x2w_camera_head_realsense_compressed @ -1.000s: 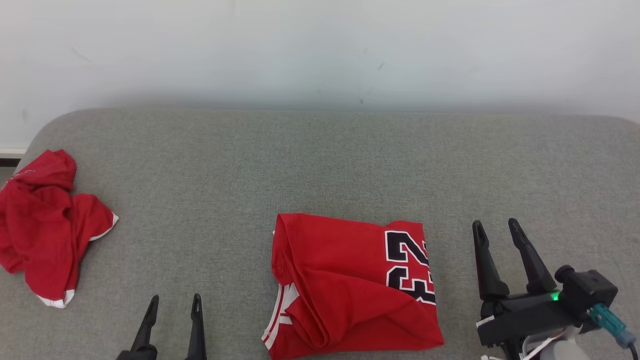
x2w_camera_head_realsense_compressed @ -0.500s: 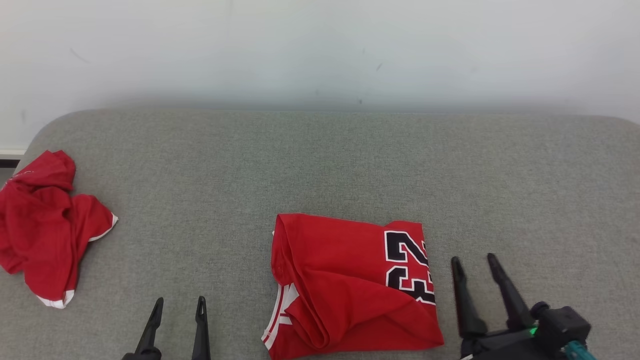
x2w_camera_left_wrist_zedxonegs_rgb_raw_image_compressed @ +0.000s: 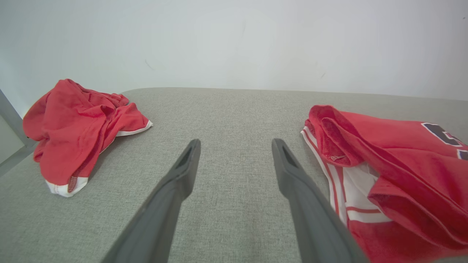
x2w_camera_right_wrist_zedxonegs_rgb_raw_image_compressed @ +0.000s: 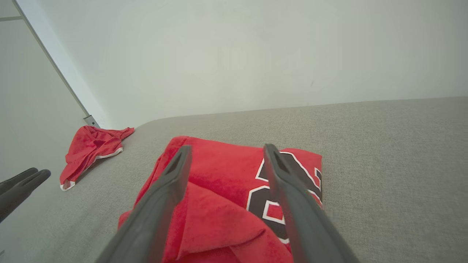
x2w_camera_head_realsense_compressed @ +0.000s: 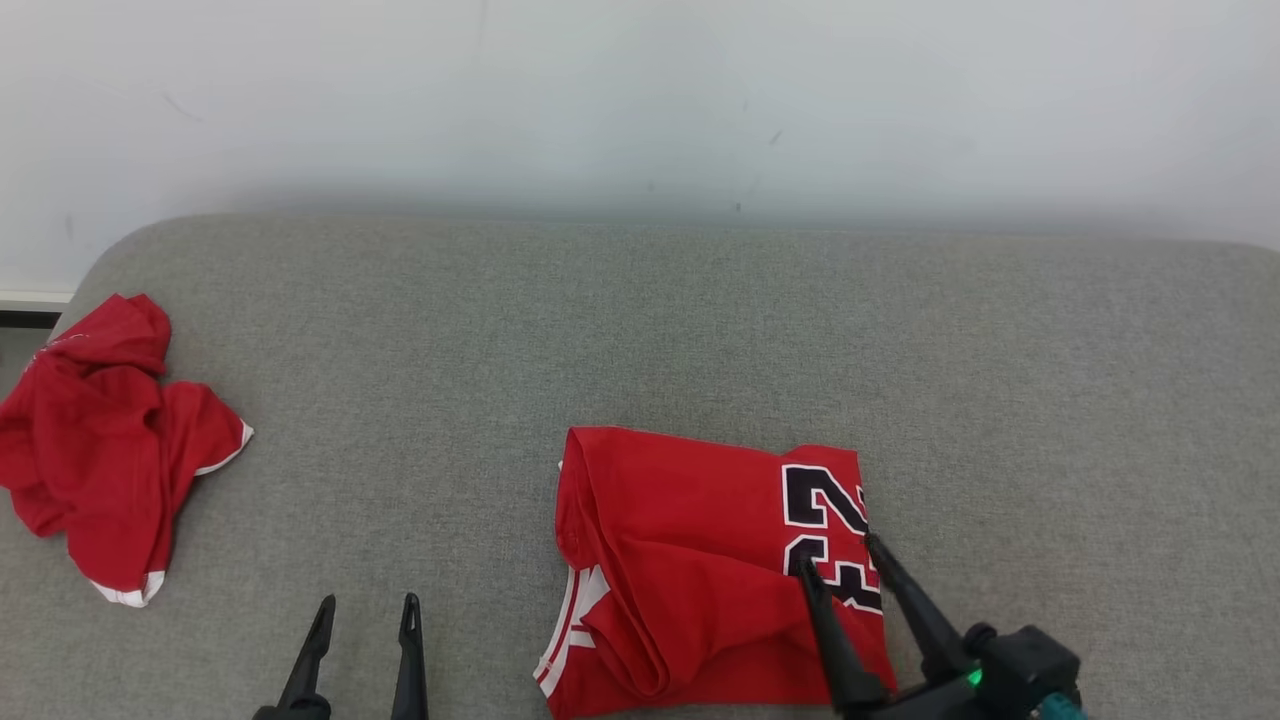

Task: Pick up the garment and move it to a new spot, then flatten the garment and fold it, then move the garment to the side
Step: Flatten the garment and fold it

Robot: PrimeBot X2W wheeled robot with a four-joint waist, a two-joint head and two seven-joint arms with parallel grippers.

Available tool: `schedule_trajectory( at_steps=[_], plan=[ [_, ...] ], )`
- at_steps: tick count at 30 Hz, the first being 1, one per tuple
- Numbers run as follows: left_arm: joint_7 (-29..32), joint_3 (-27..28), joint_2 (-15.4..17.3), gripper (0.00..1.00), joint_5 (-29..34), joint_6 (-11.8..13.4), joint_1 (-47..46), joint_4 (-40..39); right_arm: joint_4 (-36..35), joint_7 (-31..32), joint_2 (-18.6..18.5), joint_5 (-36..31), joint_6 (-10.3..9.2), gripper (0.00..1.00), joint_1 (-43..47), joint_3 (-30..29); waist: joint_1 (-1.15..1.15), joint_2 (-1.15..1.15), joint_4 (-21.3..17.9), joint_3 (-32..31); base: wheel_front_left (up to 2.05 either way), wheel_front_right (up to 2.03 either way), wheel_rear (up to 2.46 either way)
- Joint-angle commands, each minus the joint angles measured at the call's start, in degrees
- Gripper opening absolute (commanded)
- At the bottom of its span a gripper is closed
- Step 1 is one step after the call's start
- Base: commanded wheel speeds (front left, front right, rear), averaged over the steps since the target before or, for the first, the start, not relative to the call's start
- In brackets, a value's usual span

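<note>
In the head view, the folded red jersey [x2w_camera_head_realsense_compressed: 690,560] with black-and-white numerals lies near the front middle of the grey fabric-covered tabletop [x2w_camera_head_realsense_compressed: 640,320]. It is a compact, somewhat rumpled rectangle with a white-striped hem showing at its near left corner. A crumpled red garment with white trim [x2w_camera_head_realsense_compressed: 110,440] sits well apart at the far left edge. The right end effector [x2w_camera_head_realsense_compressed: 838,552] reaches over the jersey's near right corner, its two dark fingers spread wide across the numerals and holding nothing. The left end effector [x2w_camera_head_realsense_compressed: 368,600] hangs over bare fabric to the jersey's left, equally wide open and empty.

In the left wrist view, the left end effector [x2w_camera_left_wrist_zedxonegs_rgb_raw_image_compressed: 236,142] points between the two garments. The jersey [x2w_camera_left_wrist_zedxonegs_rgb_raw_image_compressed: 384,146] is just beside its right finger and the crumpled garment [x2w_camera_left_wrist_zedxonegs_rgb_raw_image_compressed: 80,124] is further off.

In the right wrist view, the right end effector [x2w_camera_right_wrist_zedxonegs_rgb_raw_image_compressed: 227,147] straddles the jersey [x2w_camera_right_wrist_zedxonegs_rgb_raw_image_compressed: 226,215] from above. Whether the tips touch cloth cannot be told. The left end effector [x2w_camera_right_wrist_zedxonegs_rgb_raw_image_compressed: 40,172] shows at the lower left.

The folding looks finished, so the step in hand appears to be moving the jersey aside. That likely calls for lowering the right fingers and closing on every layer at the edge, so the fold does not slip open.
</note>
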Motion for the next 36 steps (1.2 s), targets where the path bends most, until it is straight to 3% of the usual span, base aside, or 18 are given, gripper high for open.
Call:
schedule_trajectory(
  at_steps=[1,18,29,36],
  plan=[
    [-0.1,-0.1,-0.06,1.0,-0.17,0.13,0.26,-0.25,-1.04,-0.1,0.28,0.1,-0.14,1.0,-0.64,-1.52,0.0,0.0,-0.03,-0.02,0.0,0.0,0.0],
    [-0.1,-3.73,-0.06,1.0,-0.21,-0.65,1.08,-3.6,-6.7,-0.09,3.49,-2.51,-0.14,1.0,5.57,-15.79,0.0,0.0,-1.67,-1.11,0.0,0.0,0.0],
    [-0.1,-15.11,-0.01,1.0,1.57,-4.25,2.63,-0.46,-5.9,-0.1,3.77,-1.49,-0.14,1.0,7.22,-16.13,0.0,0.0,-3.54,-1.6,0.0,0.0,0.0],
    [-0.1,-20.69,-0.02,1.0,1.04,-5.21,0.97,3.35,-5.4,-0.1,3.77,-1.25,-0.14,1.0,7.02,-15.81,0.0,0.0,-4.09,-1.34,0.0,0.0,0.0]
  ],
)
